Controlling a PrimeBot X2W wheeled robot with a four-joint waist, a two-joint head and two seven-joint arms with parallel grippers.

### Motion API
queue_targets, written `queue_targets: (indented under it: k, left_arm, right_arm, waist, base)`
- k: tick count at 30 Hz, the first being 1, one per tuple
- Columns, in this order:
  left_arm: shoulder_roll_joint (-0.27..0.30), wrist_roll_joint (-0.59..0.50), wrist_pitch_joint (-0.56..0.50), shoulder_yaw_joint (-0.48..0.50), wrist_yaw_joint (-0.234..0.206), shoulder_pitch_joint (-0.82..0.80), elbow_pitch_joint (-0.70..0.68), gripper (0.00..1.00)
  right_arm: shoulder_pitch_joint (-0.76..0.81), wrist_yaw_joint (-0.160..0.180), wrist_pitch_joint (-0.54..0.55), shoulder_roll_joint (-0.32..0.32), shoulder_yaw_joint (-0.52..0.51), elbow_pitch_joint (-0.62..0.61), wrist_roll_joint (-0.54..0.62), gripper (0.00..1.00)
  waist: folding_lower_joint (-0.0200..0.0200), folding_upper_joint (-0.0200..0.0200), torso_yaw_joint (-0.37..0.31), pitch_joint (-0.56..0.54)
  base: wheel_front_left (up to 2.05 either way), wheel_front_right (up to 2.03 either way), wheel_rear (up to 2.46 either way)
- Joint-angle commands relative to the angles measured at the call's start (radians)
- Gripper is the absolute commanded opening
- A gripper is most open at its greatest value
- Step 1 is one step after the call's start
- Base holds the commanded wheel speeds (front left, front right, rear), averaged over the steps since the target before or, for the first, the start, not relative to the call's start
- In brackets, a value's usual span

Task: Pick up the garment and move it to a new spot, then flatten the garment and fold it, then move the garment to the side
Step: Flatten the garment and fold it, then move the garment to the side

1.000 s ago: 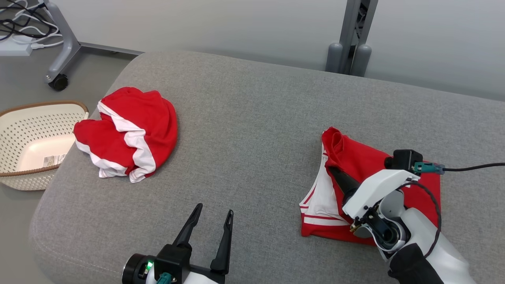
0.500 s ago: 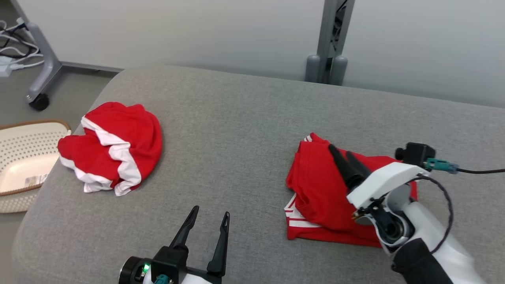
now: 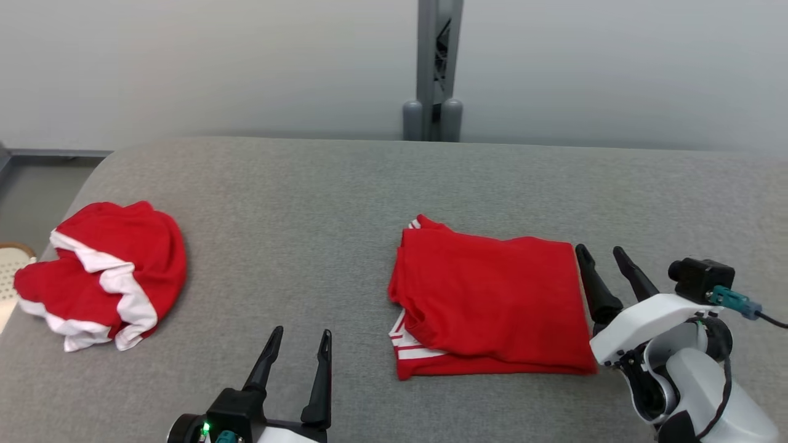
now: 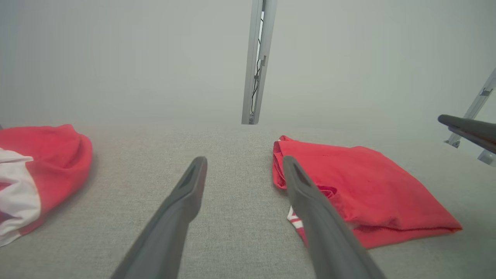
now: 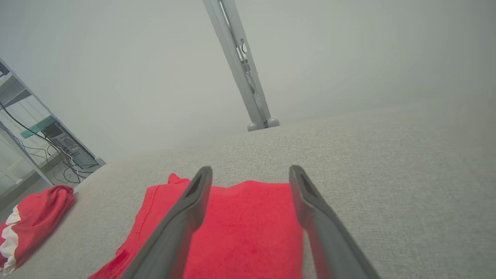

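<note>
The garment (image 3: 492, 301) is red with white striped trim and lies folded flat on the grey cushion (image 3: 320, 209), right of centre; it also shows in the left wrist view (image 4: 360, 193) and the right wrist view (image 5: 240, 228). My right gripper (image 3: 603, 258) stands open just off the garment's right edge, nothing between its fingers, and its wrist camera (image 5: 250, 174) looks over the red cloth. My left gripper (image 3: 300, 338) is open near the cushion's front edge, left of the garment, its fingers (image 4: 186, 193) over bare cushion.
A second red and white garment (image 3: 101, 274) lies crumpled at the cushion's left end, beside the rim of a cream basket (image 3: 12, 271). A grey metal post (image 3: 434, 67) rises behind the cushion against a pale wall. Bare cushion lies between the two garments.
My right gripper has opened, let go of the garment and drawn back to its right edge; the garment now lies flat and folded. The head camera has swung to the right.
</note>
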State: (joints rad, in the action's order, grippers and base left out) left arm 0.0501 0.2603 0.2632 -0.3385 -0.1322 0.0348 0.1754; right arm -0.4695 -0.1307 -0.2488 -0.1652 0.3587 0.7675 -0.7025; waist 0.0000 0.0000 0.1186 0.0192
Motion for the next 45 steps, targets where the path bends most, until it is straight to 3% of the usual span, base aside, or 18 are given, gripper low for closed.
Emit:
queue_targets:
  k: [1, 9, 18, 29, 45]
  left_arm:
    - [0.004, 0.007, 0.002, 0.008, -0.006, -0.002, -0.007, 1.00]
    - [0.003, 0.031, 0.002, 0.039, -0.034, 0.013, -0.031, 1.00]
    - [0.003, 0.019, 0.002, 0.047, -0.012, 0.030, -0.047, 1.00]
    - [0.003, 0.008, 0.002, 0.054, 0.014, 0.066, -0.043, 1.00]
    - [0.002, -0.042, 0.002, 0.070, 0.016, 0.106, -0.074, 1.00]
  right_arm:
    - [0.015, 0.000, -0.012, -0.009, -0.005, -0.012, 0.032, 1.00]
    - [0.150, 0.000, -0.017, -0.015, -0.066, -0.251, 0.263, 1.00]
    - [0.362, 0.000, -0.017, 0.012, -0.154, -0.453, 0.399, 1.00]
    - [0.493, 0.000, -0.017, 0.055, -0.174, -0.516, 0.442, 1.00]
    - [0.517, 0.000, -0.017, 0.067, -0.187, -0.529, 0.444, 1.00]
  waist:
    - [0.0000, 0.0000, -0.026, -0.005]
    - [0.0000, 0.0000, -0.085, -0.020]
    - [0.0000, 0.0000, -0.100, -0.053]
    - [0.0000, 0.0000, -0.112, -0.083]
    - [0.0000, 0.0000, -0.109, -0.088]
  base:
    - [0.00, 0.00, 0.00]
    - [0.00, 0.00, 0.00]
    - [0.00, 0.00, 0.00]
    - [0.00, 0.00, 0.00]
    - [0.00, 0.00, 0.00]
